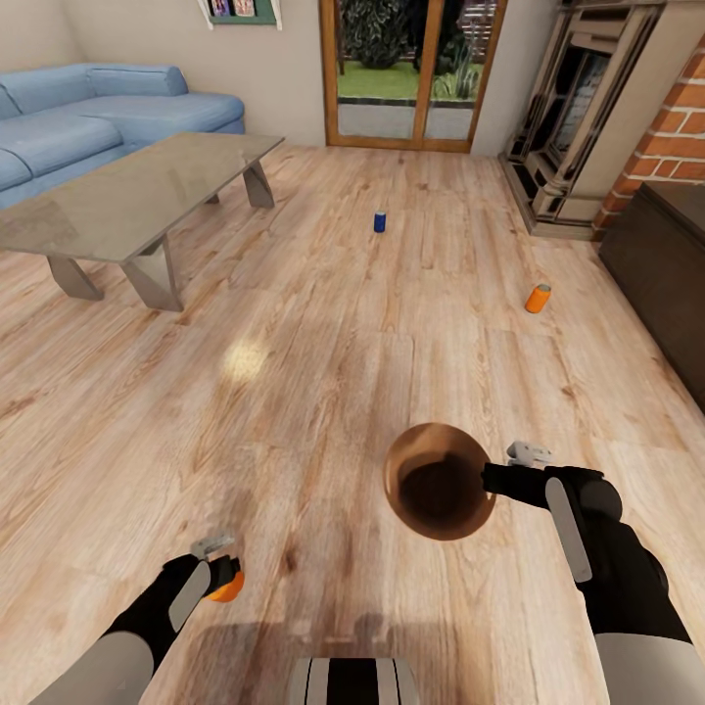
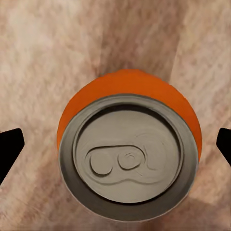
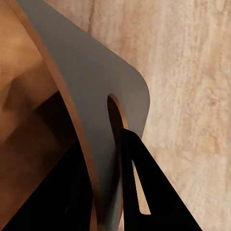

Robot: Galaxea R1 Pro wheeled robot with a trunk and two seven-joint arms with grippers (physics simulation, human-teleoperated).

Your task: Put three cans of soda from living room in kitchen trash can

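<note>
Fingers of my left gripper (image 1: 223,566) sit wide on either side of an orange can (image 2: 129,144), dark tips clear of its wall, so open and not yet gripping. That can (image 1: 228,586) stands upright on the wood floor (image 1: 323,323), seen top-down with the pull tab up. Right gripper (image 1: 501,477) is clamped on the trash can (image 1: 439,480) rim; one finger (image 3: 144,192) lies outside the grey wall near the handle slot, bin held low, mouth facing up. Step in hand, I judge: first pickup. Next I'd drop a little, close on the can, lift, then swing across to the bin. Both arms reach forward and down, elbows bent. Blue can (image 1: 380,221) and second orange can (image 1: 538,298) wait farther out, well apart, right of the coffee table and sofa (image 1: 88,117).
</note>
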